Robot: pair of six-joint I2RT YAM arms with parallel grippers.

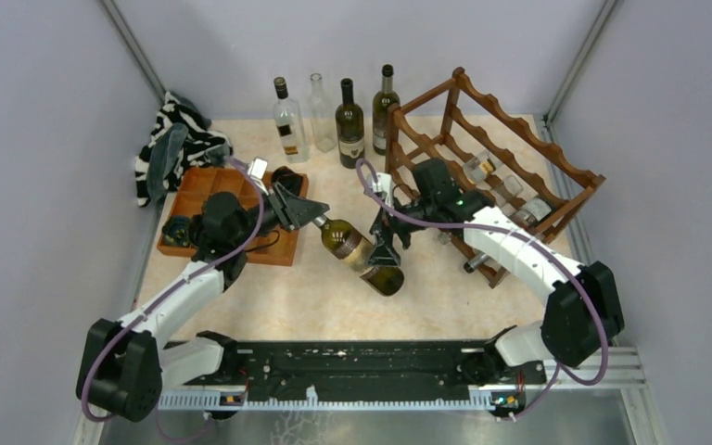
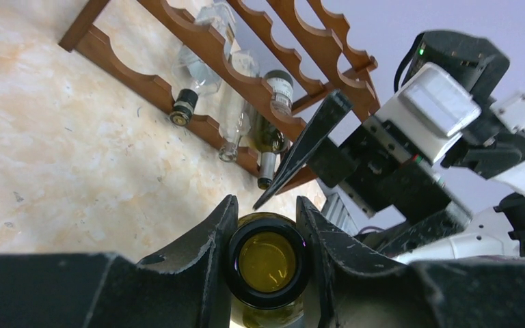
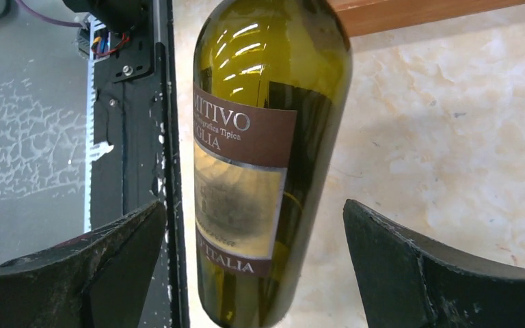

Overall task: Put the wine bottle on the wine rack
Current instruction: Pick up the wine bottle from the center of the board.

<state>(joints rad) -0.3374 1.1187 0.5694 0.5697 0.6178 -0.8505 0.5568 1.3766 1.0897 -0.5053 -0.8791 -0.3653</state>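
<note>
The wine bottle [image 1: 360, 252], dark olive-green with a brown label, is held slanted in the air above the middle of the table, neck toward the left. My left gripper [image 1: 319, 219] is shut on its neck. In the left wrist view the open mouth of the wine bottle [image 2: 268, 260] sits tight between the left gripper's [image 2: 266, 202] two fingers. My right gripper [image 1: 385, 252] hovers open over the bottle's body. In the right wrist view the labelled wine bottle [image 3: 260, 150] passes between the right gripper's [image 3: 254, 205] spread fingers without touching them. The wine rack [image 1: 505, 153] stands at the back right.
Clear bottles lie in the wine rack's [image 2: 212, 51] lower tiers. Several upright bottles [image 1: 349, 125] stand along the back wall. An orange-brown compartment tray [image 1: 206, 190] sits at the left under my left arm, with a black-and-white striped cloth [image 1: 171, 139] behind it.
</note>
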